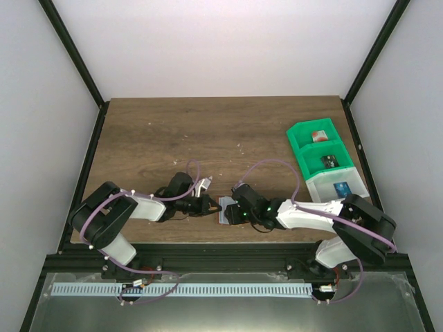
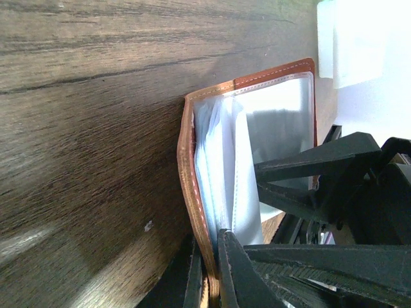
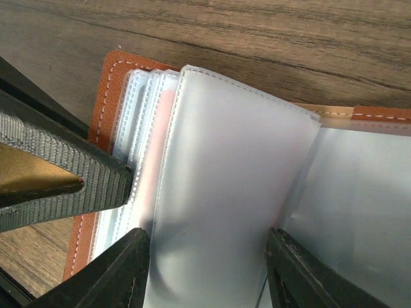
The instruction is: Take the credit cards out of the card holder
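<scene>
Top external shows the card holder at lower centre and three credit cards in bins at right. My left gripper pinches its cover, while my right gripper is spread around a sleeve. I suspect more remain.

in the top view the card holder is seen small, looked down on from high above its near side. it is framed very closely from its left by the left wrist camera, from its right by the right one, and is shared by all three.
</scene>
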`<state>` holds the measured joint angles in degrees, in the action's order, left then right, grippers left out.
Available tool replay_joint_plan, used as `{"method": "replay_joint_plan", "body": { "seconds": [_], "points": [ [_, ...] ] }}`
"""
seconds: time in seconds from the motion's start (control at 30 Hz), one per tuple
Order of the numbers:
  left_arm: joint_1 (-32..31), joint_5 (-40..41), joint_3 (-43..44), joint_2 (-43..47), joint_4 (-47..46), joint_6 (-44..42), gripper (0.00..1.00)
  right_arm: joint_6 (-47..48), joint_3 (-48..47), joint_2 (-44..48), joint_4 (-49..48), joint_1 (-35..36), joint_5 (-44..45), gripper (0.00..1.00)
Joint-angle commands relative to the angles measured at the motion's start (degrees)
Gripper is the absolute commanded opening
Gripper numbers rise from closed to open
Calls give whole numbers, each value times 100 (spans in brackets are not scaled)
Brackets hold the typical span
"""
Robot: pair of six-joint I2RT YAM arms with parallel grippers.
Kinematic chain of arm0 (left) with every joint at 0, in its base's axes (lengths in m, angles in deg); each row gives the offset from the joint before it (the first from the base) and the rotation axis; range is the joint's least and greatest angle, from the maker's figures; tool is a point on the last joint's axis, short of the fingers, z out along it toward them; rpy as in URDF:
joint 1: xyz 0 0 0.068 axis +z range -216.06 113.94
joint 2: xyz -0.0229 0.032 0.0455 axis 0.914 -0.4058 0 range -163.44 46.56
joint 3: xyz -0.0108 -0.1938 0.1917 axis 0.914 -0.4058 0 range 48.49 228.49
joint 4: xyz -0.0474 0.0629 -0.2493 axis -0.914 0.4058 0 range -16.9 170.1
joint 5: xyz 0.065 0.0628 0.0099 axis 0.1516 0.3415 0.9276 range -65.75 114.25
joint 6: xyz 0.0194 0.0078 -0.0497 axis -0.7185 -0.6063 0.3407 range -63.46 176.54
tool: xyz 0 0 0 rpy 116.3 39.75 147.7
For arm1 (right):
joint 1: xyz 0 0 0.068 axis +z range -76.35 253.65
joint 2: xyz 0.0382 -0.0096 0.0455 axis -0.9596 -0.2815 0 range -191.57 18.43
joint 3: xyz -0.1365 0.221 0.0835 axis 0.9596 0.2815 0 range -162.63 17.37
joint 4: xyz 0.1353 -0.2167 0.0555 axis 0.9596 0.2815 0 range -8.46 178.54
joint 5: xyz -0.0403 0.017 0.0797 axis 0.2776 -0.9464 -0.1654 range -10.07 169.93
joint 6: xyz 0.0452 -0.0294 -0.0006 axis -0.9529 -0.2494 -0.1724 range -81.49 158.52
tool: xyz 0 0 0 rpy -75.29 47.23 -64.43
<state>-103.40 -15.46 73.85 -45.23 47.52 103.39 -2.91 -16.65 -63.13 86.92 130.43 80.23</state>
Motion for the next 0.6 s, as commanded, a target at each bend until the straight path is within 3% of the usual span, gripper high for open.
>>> {"method": "replay_joint_plan", "body": {
  "seconds": [0.0, 0.4, 0.57],
  "points": [
    [-36, 77, -69, 92, -105, -27, 0, 19, -52, -15, 238, 51, 238, 51],
    [-36, 123, -116, 109, -113, 5, 0, -58, -140, 369, 953, 46, 646, 51],
    [-76, 146, -101, 92, -129, 21, 0, -102, -267, 817, 958, 159, 438, 58]
  ]
}}
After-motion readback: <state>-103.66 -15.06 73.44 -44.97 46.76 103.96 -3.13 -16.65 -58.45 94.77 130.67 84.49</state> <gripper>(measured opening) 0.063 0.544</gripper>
